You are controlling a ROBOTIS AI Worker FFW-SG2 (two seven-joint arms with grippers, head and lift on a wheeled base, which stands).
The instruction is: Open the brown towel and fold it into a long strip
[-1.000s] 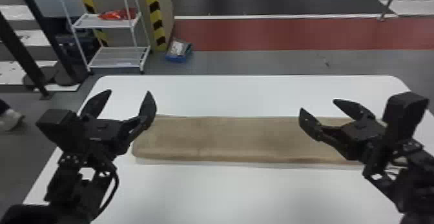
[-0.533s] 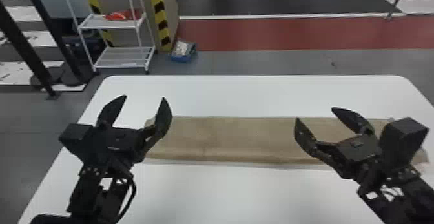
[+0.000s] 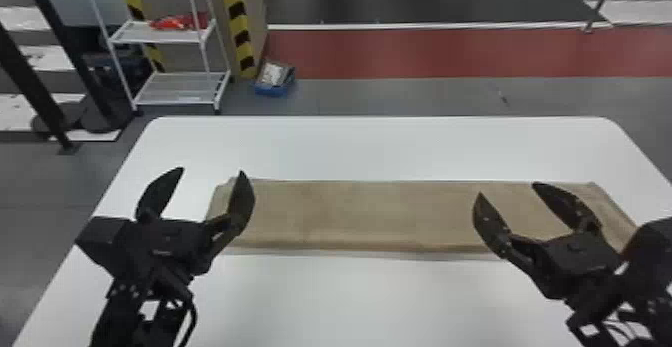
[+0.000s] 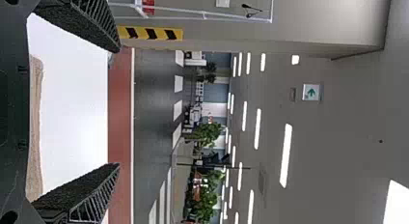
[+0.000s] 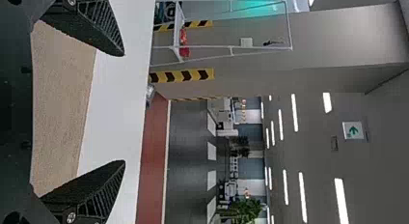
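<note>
The brown towel point(image 3: 380, 216) lies as a long flat strip across the white table, its long sides running left to right. Over its left end is my left gripper point(image 3: 210, 171), open and holding nothing; in the left wrist view the open left gripper point(image 4: 118, 108) has a strip of towel point(image 4: 36, 132) beyond its palm. My right gripper point(image 3: 507, 188) stands open above the strip's right part, also holding nothing. In the right wrist view, the towel point(image 5: 60, 103) stretches behind the spread right gripper point(image 5: 124, 108).
The white table point(image 3: 380, 146) extends behind and in front of the towel. Past its far edge stand a white wire shelf point(image 3: 175, 88) and a blue box point(image 3: 274, 78) on the floor.
The head view has shifted a little. My left gripper now sits farther right in it, at the towel's left end, and more of the towel's right end shows. Both grippers have stayed open.
</note>
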